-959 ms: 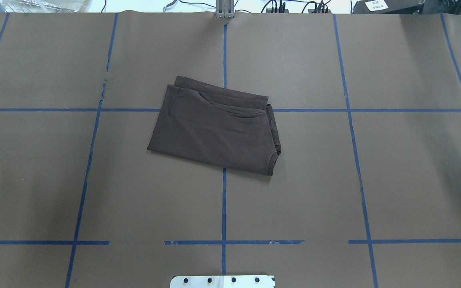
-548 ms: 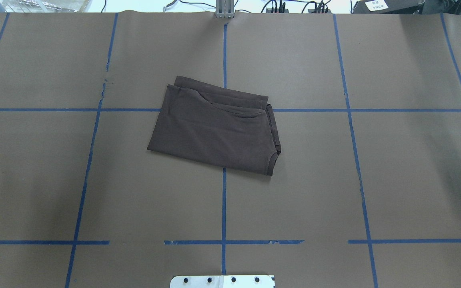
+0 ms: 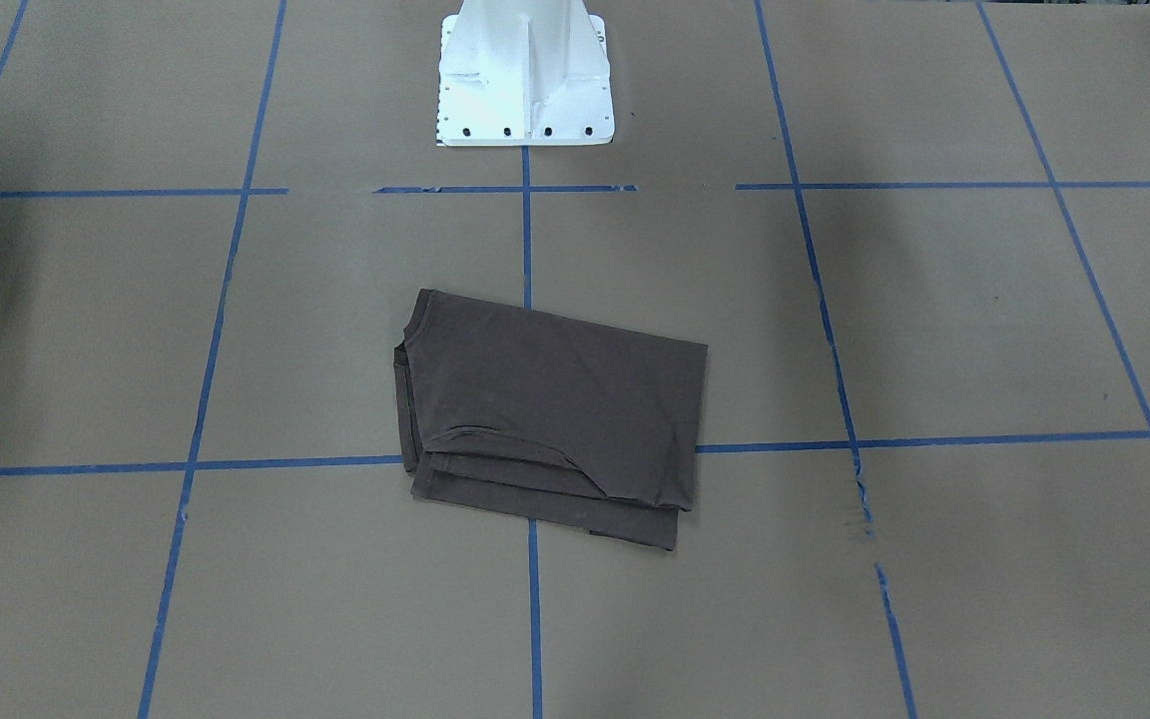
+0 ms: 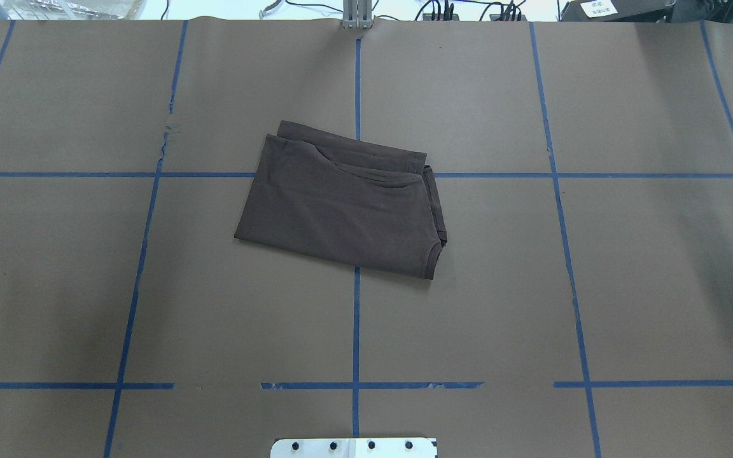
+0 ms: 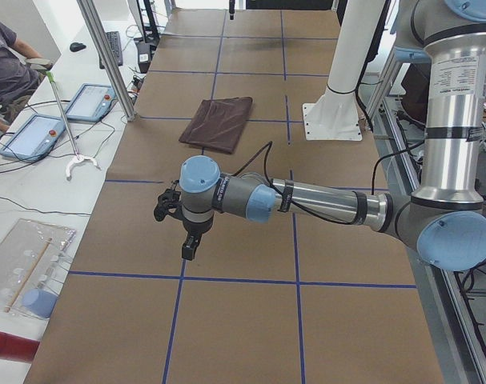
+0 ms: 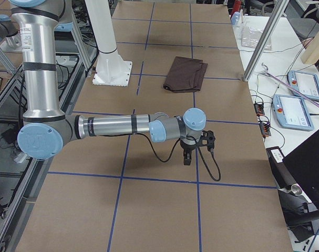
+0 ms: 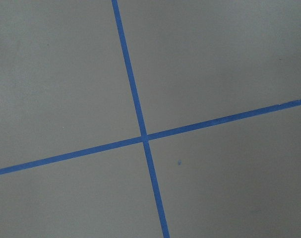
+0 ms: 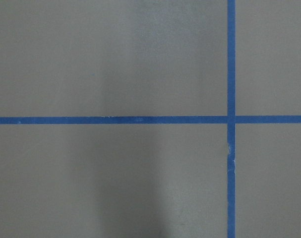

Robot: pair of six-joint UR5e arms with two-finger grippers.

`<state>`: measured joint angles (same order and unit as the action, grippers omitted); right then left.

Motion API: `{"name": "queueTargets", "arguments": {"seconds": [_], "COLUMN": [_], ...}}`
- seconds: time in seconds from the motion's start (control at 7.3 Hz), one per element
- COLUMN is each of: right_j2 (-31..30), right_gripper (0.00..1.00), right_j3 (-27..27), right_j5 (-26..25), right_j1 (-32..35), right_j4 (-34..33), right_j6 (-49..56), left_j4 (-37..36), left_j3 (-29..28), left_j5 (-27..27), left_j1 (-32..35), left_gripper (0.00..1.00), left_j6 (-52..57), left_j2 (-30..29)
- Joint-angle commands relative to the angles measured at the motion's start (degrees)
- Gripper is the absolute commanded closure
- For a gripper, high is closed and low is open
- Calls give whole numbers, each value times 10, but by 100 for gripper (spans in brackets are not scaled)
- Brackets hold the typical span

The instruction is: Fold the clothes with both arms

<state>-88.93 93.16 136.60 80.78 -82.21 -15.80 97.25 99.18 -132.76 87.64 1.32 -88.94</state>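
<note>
Well apart from T-shirt (image 4: 341,203), left end effector (image 5: 190,248), right end effector (image 6: 187,159) point down, openness untellable.

Overhead looks 12 o'clock, front 6, sharing the folded dark brown T-shirt (image 4: 341,203). Sides at 9/3; wrist cams close over blue tape (image 7: 144,137).
</note>
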Motion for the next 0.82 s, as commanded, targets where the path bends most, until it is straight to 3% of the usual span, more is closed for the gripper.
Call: {"name": "queueTargets", "arguments": {"seconds": [0.0, 0.27, 0.68], "right_j2": [1, 1, -1], "right_gripper": [0, 0, 0], "right_j3": [0, 0, -9], "right_j5": [0, 1, 0], "right_j1": [0, 0, 0], "right_j4": [0, 0, -1], "right_j6": [1, 1, 2], "left_j4": [0, 13, 79], "left_j3": [-1, -5, -61], "left_j5": [0, -2, -1], "left_j1": [0, -1, 1], "left_gripper": [0, 0, 0], "left_j6": [0, 0, -3], "left_j2": [-2, -4, 21]}}
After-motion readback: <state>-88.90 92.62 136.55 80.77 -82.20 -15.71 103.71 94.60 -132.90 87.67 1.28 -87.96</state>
